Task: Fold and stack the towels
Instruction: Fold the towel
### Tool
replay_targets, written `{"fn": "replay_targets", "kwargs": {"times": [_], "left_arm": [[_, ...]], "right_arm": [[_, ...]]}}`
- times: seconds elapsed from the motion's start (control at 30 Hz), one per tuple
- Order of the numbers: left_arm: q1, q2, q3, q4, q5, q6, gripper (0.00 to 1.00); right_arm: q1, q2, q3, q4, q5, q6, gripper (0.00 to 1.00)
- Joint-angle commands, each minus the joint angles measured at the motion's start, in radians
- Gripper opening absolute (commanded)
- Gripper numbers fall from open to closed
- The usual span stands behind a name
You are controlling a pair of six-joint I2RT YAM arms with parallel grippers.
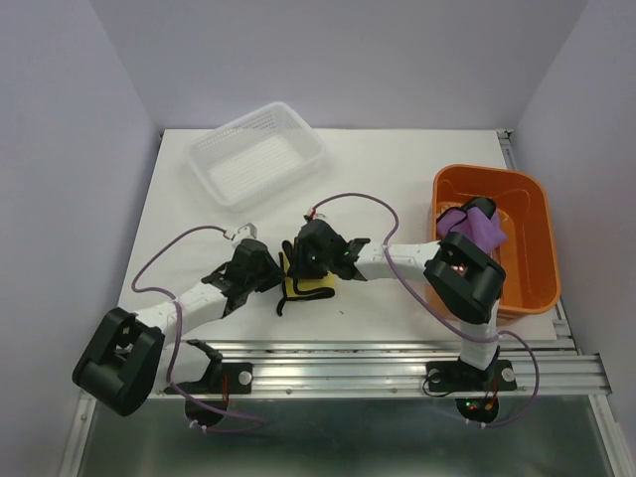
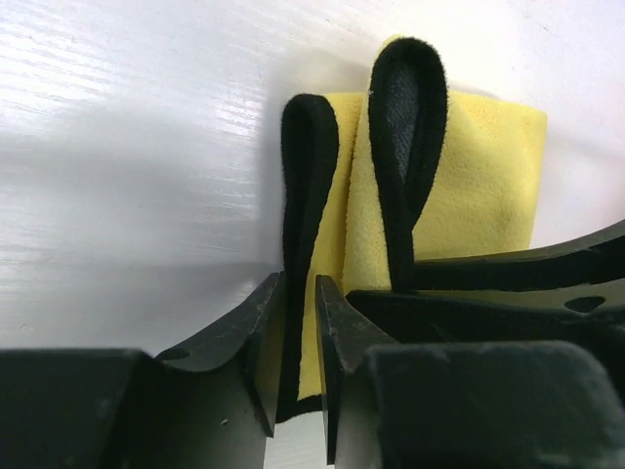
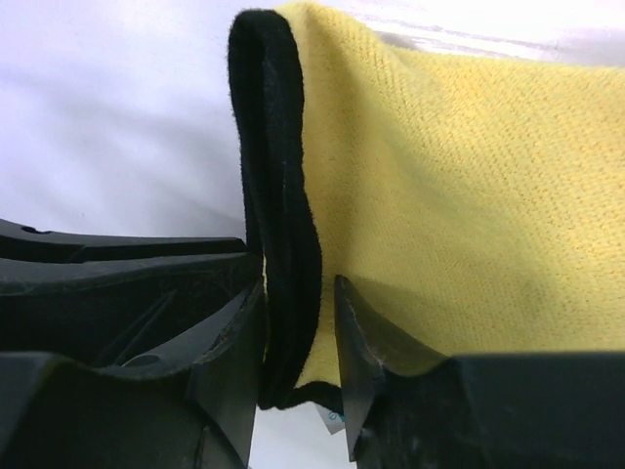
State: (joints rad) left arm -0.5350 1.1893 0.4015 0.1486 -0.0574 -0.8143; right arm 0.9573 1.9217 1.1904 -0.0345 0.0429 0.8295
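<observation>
The yellow towel (image 1: 301,285) lies at the middle of the bench (image 1: 397,169), between the two arms. It is partly folded, and loops of black edging (image 2: 405,127) are seen along it. One edged border lies loose in the left gripper (image 2: 298,293), which is opening around it. A doubled black border lies loose in the same way in the right gripper (image 3: 298,293), the narrow gap between its fingers being filled with cloth.

A fold is judged to be in hand. It would be done well if both borders were pinched firm and level and the gripped edge were carried over by both arms together, so that the cloth is not skewed. The edge should be laid flush on the opposite edge before release. The loops should be pressed flat, or a stack may sit unevenly.

A purple towel (image 1: 477,224) is draped in the orange basket (image 1: 489,171), well apart and not yet folded.
</observation>
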Motion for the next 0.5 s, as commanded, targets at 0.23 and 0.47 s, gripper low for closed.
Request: {"fn": "replay_targets", "kwargs": {"times": [0.23, 0.47], "left_arm": [[0.001, -0.160, -0.003, -0.133, -0.088, -0.037, 0.47], [0.001, -0.264, -0.007, -0.170, -0.087, -0.042, 0.82]], "right_arm": [[0.012, -0.101, 0.071, -0.042, -0.034, -0.027, 0.57], [0.012, -0.271, -0.028, -0.011, -0.035, -0.033, 0.89]]}}
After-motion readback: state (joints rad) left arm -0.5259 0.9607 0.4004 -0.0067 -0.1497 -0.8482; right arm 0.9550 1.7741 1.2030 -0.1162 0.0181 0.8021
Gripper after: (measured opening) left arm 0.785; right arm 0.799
